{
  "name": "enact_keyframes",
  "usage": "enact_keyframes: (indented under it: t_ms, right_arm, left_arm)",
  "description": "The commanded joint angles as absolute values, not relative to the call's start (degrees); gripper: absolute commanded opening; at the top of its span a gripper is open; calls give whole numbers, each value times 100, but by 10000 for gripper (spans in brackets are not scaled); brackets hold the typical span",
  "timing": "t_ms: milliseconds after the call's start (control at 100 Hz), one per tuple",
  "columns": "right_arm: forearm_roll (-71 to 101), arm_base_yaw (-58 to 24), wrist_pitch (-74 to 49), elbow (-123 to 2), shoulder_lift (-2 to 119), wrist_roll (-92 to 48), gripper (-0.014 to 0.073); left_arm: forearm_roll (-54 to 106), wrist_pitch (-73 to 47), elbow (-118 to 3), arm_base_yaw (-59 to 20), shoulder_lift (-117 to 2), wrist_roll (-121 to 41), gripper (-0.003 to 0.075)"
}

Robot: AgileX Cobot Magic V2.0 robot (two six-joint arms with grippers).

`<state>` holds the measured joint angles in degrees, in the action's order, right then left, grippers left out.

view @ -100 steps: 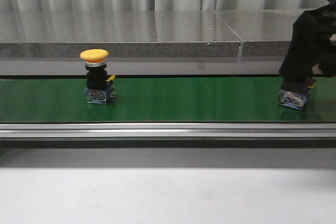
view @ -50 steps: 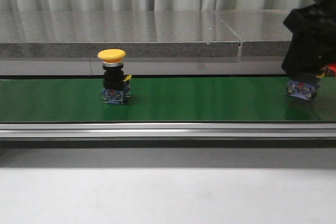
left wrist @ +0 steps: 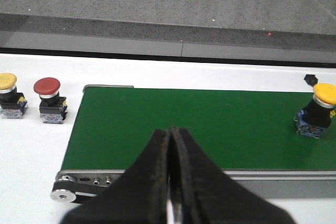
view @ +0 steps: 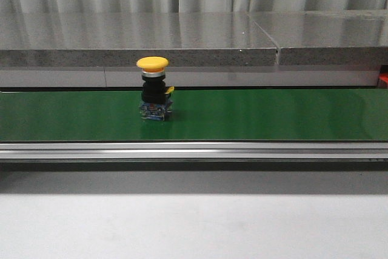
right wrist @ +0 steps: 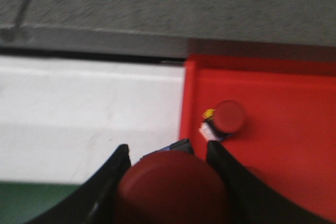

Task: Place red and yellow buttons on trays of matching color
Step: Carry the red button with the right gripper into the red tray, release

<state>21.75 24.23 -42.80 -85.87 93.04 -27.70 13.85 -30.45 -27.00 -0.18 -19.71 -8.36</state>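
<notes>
A yellow button stands upright on the green belt; it also shows in the left wrist view. My left gripper is shut and empty above the belt's near end. My right gripper is shut on a red button, held beside the edge of the red tray. Another red button lies in that tray. A spare yellow button and a spare red button stand on the white table beyond the belt's end. No yellow tray shows.
A grey stone ledge runs behind the belt. The belt's metal rail runs along its front. A sliver of red shows at the front view's right edge.
The yellow button has ridden the belt to the right. My right gripper lifted the red button off the belt and left the front view to the right.
</notes>
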Motion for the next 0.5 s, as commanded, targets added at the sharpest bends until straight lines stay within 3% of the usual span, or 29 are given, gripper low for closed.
enact_keyframes:
  t_ms: [0,490]
  right_arm:
    - [2383,2762,-3843,-9049,9458,-2730,16]
    - [2383,3223,-3888,-10248,11318,-2688,16]
  left_arm:
    - [1491,-2659,-2839,-68,-2014,-839,-19]
    - [1491,-2659,-2839,-68,-2014,-839,-19]
